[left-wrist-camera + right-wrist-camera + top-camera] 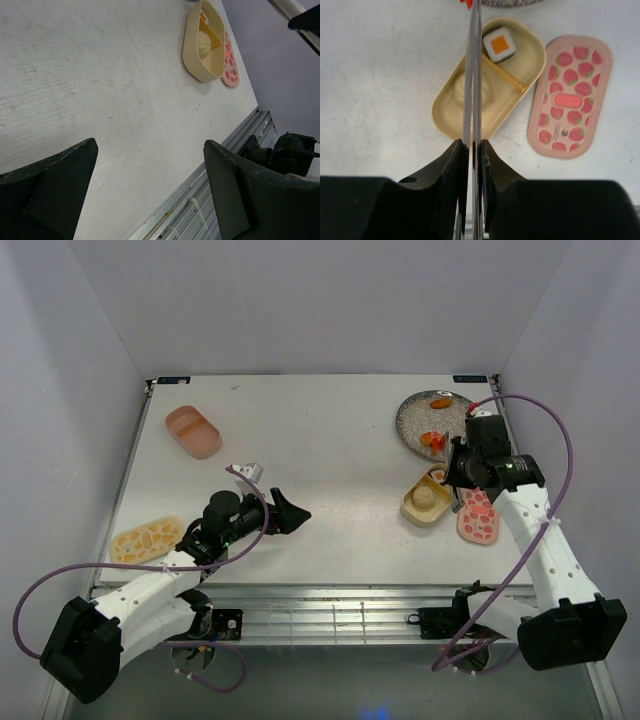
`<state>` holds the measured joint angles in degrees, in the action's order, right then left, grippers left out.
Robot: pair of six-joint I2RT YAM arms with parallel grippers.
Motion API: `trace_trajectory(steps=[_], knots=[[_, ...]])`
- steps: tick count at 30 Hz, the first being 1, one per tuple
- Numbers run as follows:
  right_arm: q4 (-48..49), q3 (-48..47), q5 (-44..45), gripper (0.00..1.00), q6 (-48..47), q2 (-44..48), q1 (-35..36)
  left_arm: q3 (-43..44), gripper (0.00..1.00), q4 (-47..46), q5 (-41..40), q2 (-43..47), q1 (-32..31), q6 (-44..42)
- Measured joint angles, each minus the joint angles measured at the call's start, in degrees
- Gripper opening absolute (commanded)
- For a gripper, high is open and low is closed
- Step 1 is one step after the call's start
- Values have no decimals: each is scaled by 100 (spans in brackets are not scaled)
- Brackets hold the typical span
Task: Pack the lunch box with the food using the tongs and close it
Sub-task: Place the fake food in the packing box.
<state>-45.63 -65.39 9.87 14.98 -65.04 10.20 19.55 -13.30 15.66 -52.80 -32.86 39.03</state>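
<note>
- The right tool [473,146] is pinching the thin silvery metal tongs [472,75]. Both blades are squeezed flat together between its black fingers and run off toward 12 o'clock. A red-orange speck shows at their far end; I cannot tell whether it is gripped.
- Under the blades lies the lunch box's tan-yellow oblong two-compartment plastic tray [527,67]. A cream bun [492,92] sits in its 6 o'clock compartment and a dark-wrapped white roll with an orange centre [499,44] in the 12 o'clock one.
- Just beside the tray at 3 o'clock lies a pink oblong lid with red blotches [570,97]. The small print on it is too tiny to read, and no other writing is legible.
- At 1 o'clock on the white tabletop [330,460], the round grey speckled plate [410,425] carries orange-topped pieces [440,402].
- The left tool [290,512] is spread wide and empty at 7 o'clock. A pink tray [193,430] is at 10 o'clock and a tan pebble-patterned lid [147,538] at 8 o'clock.
- The food looks light, smooth and apt to slip or roll, so it is best squeezed across its flat sides. The lids look stiff and light and are best taken by a long edge.
</note>
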Motion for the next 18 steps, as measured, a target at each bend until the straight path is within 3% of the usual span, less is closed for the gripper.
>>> trace_trajectory(steps=[18], knots=[[-1296,1134,-114,8,1421,1609,494,0,98,0,-2,-46,0,-2]])
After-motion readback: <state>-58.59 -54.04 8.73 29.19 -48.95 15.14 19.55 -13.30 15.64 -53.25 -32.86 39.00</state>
